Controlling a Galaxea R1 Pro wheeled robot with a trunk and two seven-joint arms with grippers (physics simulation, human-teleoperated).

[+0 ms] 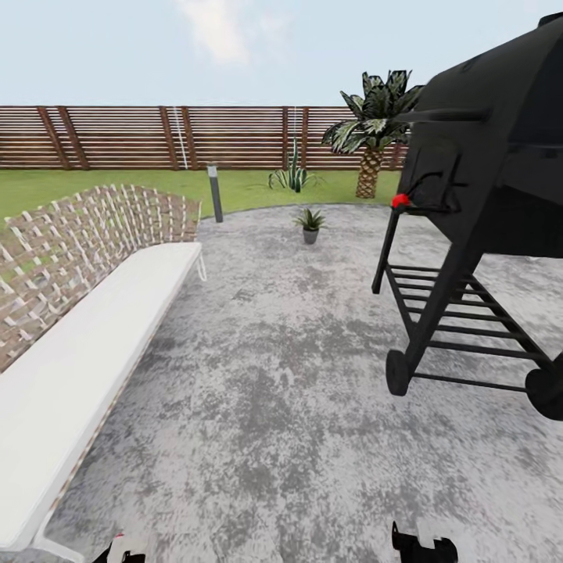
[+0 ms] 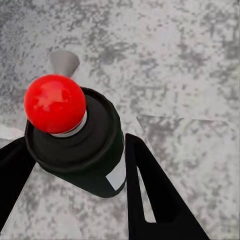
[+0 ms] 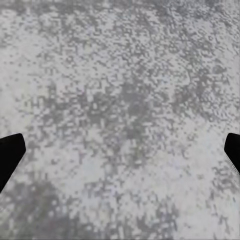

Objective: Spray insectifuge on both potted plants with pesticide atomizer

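**Atomizer gripped over the patio**

The left gripper (image 2: 75, 165) clamps its black fingers (image 2: 150, 195) on the atomizer (image 2: 85, 150), a dark cylinder with a glossy red ball cap. The right gripper (image 3: 120, 155) hangs spread wide above speckled grey patio (image 1: 281, 391). A small spiky potted plant (image 1: 310, 224) stands far ahead, between woven bench (image 1: 86, 313) and black grill (image 1: 485, 195).

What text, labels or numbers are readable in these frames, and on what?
None readable.
The pesticide atomizer, held in the left gripper, shows a white label patch with no print visible.
The grill, bench, bollard lamp and fence show no markings.
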